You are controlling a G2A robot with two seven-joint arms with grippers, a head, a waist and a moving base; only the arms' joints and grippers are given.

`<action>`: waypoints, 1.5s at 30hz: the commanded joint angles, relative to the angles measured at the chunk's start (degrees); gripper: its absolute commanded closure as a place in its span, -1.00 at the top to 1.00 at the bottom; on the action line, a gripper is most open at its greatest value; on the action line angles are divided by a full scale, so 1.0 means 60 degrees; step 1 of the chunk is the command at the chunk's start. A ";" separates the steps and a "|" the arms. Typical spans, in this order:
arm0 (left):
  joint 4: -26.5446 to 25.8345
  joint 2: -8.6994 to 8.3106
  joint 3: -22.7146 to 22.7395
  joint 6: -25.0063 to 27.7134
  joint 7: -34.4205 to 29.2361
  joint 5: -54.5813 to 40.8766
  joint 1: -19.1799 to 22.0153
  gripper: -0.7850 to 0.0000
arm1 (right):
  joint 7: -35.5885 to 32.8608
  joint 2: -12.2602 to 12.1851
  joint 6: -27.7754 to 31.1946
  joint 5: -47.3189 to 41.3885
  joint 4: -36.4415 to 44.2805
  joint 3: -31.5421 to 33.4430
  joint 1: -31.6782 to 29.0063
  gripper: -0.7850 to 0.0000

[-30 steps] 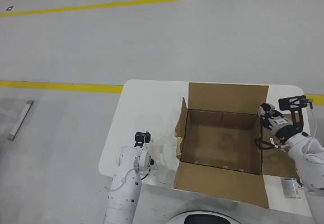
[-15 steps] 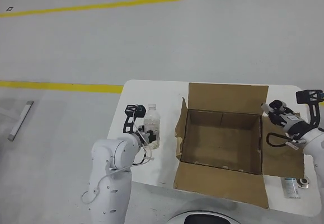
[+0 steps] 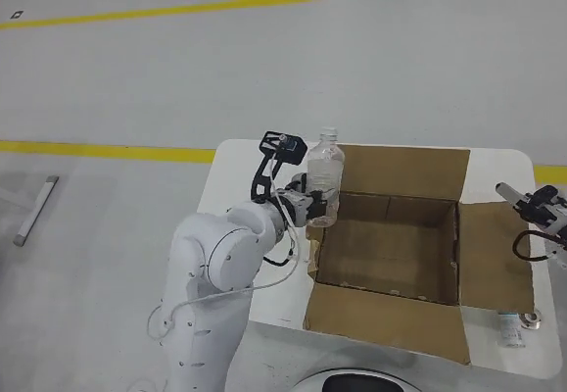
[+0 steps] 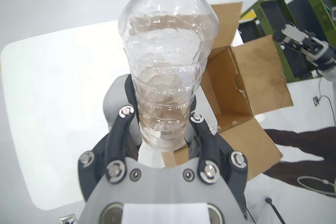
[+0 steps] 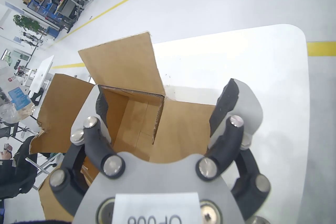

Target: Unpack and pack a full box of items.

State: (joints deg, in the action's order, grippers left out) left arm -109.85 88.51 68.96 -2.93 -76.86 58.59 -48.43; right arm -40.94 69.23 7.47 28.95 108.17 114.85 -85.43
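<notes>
Now the bottle goes into the box

The left gripper (image 4: 160,114) has its fingers closed on the lower, ribbed part of a clear bottle (image 4: 168,51). The bottle stands upright, capped and apparently empty. From the top view it hangs over the left wall of the cardboard box (image 3: 391,209), near the far corner and off the table (image 3: 254,167). The box's flaps are folded out and its floor is bare. The right gripper (image 5: 166,97), fingers spread wide and holding nothing, sits beyond the right flap, well apart from the bottle.

The step in hand looks like packing. The bottle should travel further inward before descending, so its base clears the ragged left flap and wall. The grip is low and most of the bottle sits above the fingers, so it should move slowly and upright. A corner spot leaves room for other items, and the fingers should open only once the base rests on the floor.
</notes>
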 commanded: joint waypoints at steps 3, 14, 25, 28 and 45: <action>0.0680 0.0127 -0.0661 -0.0453 -0.0233 -0.1119 0.0679 -1.00 | -0.0205 -0.0052 -0.0062 -0.0438 -0.0309 0.0243 -0.0055 1.00; 0.1976 0.0253 -0.1715 -0.0842 -0.0167 -0.1631 0.1025 -1.00 | -0.0336 -0.0191 0.0313 -0.0608 -0.0690 0.0274 -0.0231 1.00; 0.1976 0.0253 -0.1715 -0.0842 -0.0167 -0.1631 0.1025 -1.00 | -0.1326 -0.0411 0.1055 -0.0542 -0.1314 -0.0029 -0.0058 -0.33; 0.1976 0.0253 -0.1715 -0.0842 -0.0167 -0.1631 0.1025 -1.00 | -0.1392 -0.0442 0.1518 -0.0846 -0.1426 -0.0083 -0.0212 -0.80; 0.4764 0.0419 -0.2846 -0.2409 -0.0243 -0.1454 0.1356 -1.00 | -0.1003 -0.0584 0.1596 -0.2035 -0.0814 -0.0022 -0.0717 -1.00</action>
State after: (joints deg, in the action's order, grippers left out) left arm -82.31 91.04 51.76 -17.00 -78.70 49.77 -40.29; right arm -47.04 65.77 17.17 16.99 102.85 114.62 -89.58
